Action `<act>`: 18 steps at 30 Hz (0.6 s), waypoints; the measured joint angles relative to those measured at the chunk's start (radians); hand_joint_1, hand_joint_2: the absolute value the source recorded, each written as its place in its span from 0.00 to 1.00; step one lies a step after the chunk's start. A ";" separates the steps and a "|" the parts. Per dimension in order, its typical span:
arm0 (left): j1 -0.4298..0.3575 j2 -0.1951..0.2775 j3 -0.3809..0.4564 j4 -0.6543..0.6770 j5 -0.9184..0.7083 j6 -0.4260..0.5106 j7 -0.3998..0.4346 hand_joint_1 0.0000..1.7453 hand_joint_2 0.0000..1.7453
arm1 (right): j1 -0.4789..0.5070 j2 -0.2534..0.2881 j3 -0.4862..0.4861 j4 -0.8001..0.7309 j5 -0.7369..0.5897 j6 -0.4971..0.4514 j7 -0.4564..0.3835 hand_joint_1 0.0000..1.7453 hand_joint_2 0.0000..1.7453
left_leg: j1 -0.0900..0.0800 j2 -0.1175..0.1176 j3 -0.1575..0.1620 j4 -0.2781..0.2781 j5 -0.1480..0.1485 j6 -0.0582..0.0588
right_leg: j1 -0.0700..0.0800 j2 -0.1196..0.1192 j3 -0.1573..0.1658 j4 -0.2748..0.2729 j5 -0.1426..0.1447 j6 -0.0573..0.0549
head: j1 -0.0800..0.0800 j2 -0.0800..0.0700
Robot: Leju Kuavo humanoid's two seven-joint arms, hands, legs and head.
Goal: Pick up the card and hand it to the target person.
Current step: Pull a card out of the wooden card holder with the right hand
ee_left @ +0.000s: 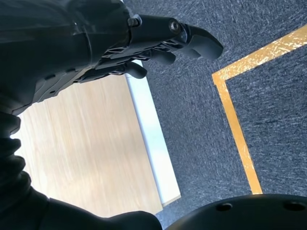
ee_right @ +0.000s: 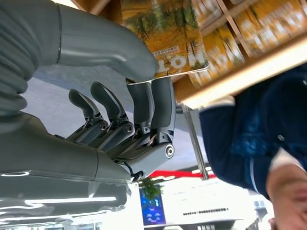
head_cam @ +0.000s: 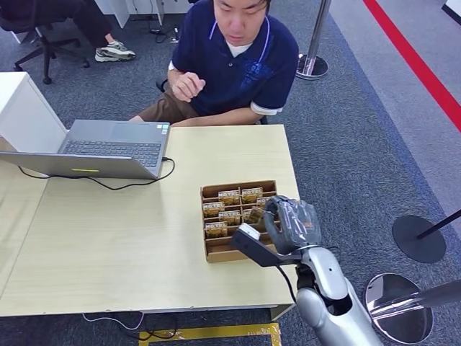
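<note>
A brown cardboard box (head_cam: pixel 214 252) on the table's right side holds several yellow-green cards standing in rows. My right hand (head_cam: pixel 292 223) hangs over the box's right end. In the right wrist view its thumb (ee_right: pixel 108 45) and fingers (ee_right: pixel 159 108) pinch one yellow card (ee_right: pixel 170 33), with the box (ee_right: pixel 231 74) and its other cards just behind. In the head view that card (head_cam: pixel 255 215) tilts at the hand's fingertips. The person (head_cam: pixel 239 61) in a dark blue shirt sits at the table's far edge. My left hand (ee_left: pixel 159 48) hangs beside the table corner, holding nothing.
An open grey laptop (head_cam: pixel 109 148) with a black cable lies at the table's far left. The light wooden table (head_cam: pixel 136 238) ends just right of the box. Stanchion bases (head_cam: pixel 418 238) stand on the carpet to the right. Yellow floor tape (ee_left: pixel 235 120) runs near the table corner.
</note>
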 joint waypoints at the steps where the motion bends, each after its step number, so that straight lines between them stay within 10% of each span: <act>1: 0.000 0.000 0.000 0.000 0.002 0.000 0.000 0.00 1.00 | -0.005 -0.002 0.000 -0.008 -0.004 -0.002 -0.002 0.88 1.00 | 0.000 0.000 0.000 0.000 0.000 0.000 | 0.000 0.000 0.000 0.000 0.000 0.000 | 0.000 0.000; 18: 0.000 -0.002 0.000 0.000 0.015 0.000 0.000 0.00 1.00 | -0.056 -0.044 -0.001 -0.094 -0.031 -0.035 -0.011 0.88 1.00 | 0.000 0.000 0.000 0.000 0.000 0.000 | 0.000 0.000 0.000 0.000 0.000 0.000 | 0.000 0.000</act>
